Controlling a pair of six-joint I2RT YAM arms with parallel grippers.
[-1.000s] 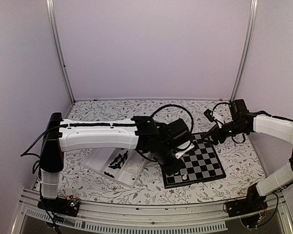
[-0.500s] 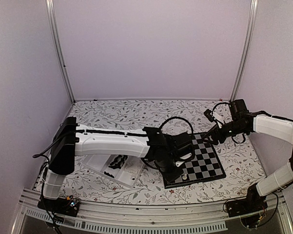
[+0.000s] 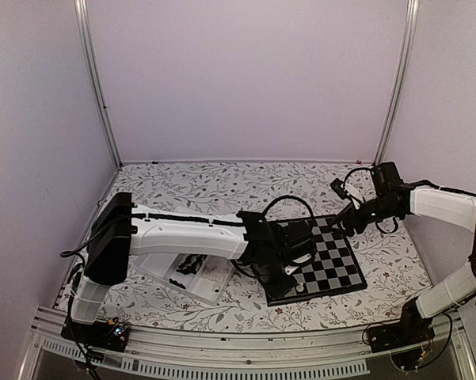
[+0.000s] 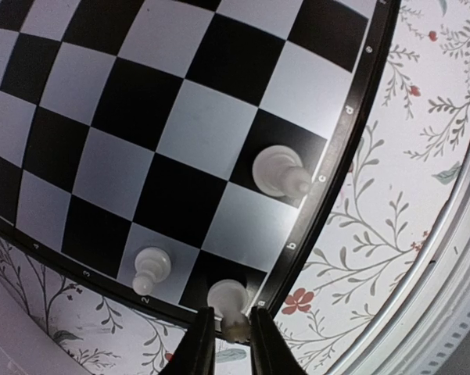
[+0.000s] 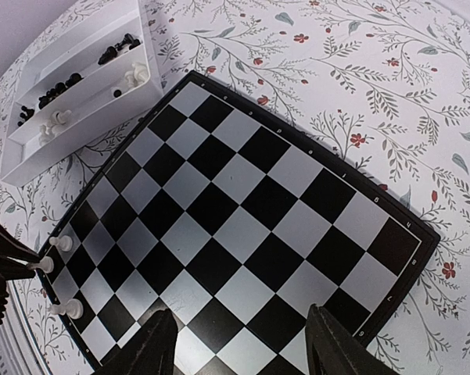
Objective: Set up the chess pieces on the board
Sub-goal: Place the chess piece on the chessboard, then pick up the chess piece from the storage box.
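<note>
The board [image 3: 333,261] lies right of centre, and its black and light checks [image 4: 180,133] fill the left wrist view. A white chess piece [image 4: 228,297] stands on the corner square by the board's near left edge. My left gripper [image 4: 231,316] straddles its top, jaws only a sliver apart. Its right finger [image 4: 260,336] touches the head and a thin gap shows at the left one. Two more white pieces [image 4: 151,267] [image 4: 280,170] stand nearby. My right gripper [image 5: 238,344] hovers open over the board's far right part with nothing between its fingers.
A clear white tray [image 3: 214,285] left of the board holds several black pieces [image 3: 192,261] and, in the right wrist view, a few white ones [image 5: 56,119]. My left arm [image 3: 182,233] stretches across above the tray. The floral cloth [image 3: 222,186] covers the table.
My left arm has swung down toward the board's near left corner and set the white piece on the corner square. Its jaws have eased slightly. The right arm has stayed still.
</note>
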